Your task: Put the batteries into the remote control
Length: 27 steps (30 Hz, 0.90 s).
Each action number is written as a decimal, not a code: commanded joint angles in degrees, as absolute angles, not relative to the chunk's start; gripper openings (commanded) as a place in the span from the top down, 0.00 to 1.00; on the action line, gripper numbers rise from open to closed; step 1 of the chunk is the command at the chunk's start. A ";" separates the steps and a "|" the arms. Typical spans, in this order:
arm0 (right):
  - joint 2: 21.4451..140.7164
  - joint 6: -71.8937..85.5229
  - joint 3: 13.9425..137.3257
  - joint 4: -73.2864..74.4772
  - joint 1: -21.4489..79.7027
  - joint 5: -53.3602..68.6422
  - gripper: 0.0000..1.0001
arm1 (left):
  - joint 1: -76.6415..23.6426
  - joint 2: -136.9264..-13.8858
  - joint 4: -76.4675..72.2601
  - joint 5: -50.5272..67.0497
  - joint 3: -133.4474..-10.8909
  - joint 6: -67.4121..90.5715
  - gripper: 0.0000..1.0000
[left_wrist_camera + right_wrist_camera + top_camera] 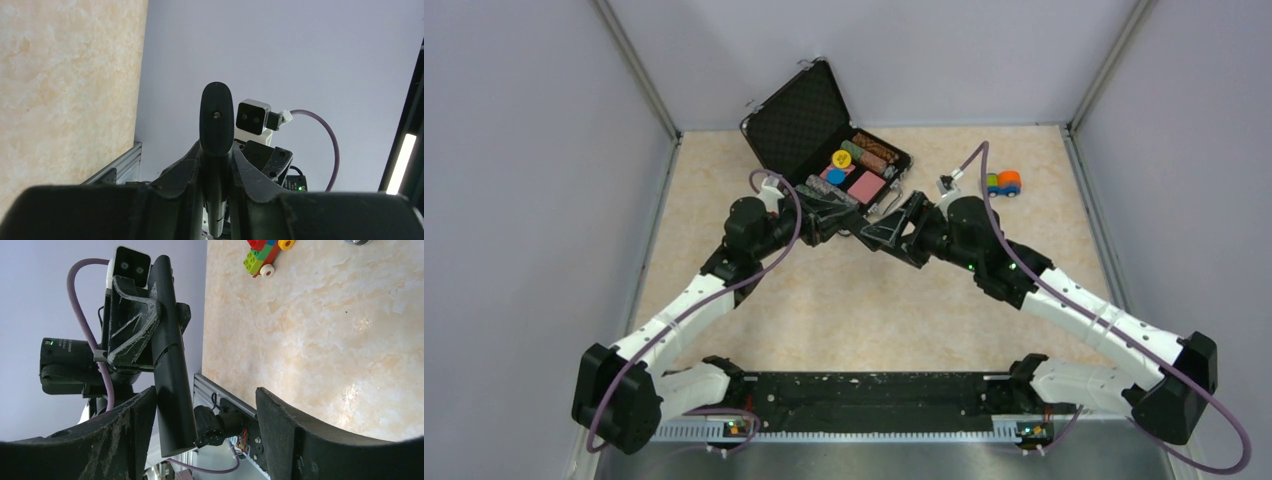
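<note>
Black tools, overhead: left tool [852, 222] and right tool [876, 235] meet mid-frame over bench [874, 320].
Left wrist: left tool clamps remote control [216, 120], centre.
Right wrist: right tool gapes around remote control, ungripped.
Progress: batteries unseen; loading apparently undone.

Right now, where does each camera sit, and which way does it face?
Top external: high behind the robot, facing down at the table; left arm and right arm show.
Left wrist: on the left arm, facing along its left hand, shut on the remote control.
Right wrist: on the right arm, facing past its open right hand at the remote control.
Shared: both wrist views show the remote control.
</note>
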<state>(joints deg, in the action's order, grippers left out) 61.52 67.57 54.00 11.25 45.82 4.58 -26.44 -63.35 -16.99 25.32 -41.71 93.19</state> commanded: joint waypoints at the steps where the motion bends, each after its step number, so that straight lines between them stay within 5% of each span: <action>1: 62.48 66.38 53.50 10.02 45.33 3.98 0.30 | -27.22 -60.82 -23.70 23.66 -41.71 98.13 1.00; 13: 62.39 65.21 51.23 5.64 46.58 1.10 0.36 | -27.92 -59.11 -26.89 20.74 -40.39 107.11 1.00; 19: 63.70 65.26 50.49 2.36 47.06 1.51 0.58 | -28.22 -58.69 -27.69 20.70 -40.85 108.54 1.00; 27: 65.63 66.65 51.09 0.51 48.53 0.89 0.75 | -28.80 -59.10 -29.13 20.87 -40.90 108.92 1.00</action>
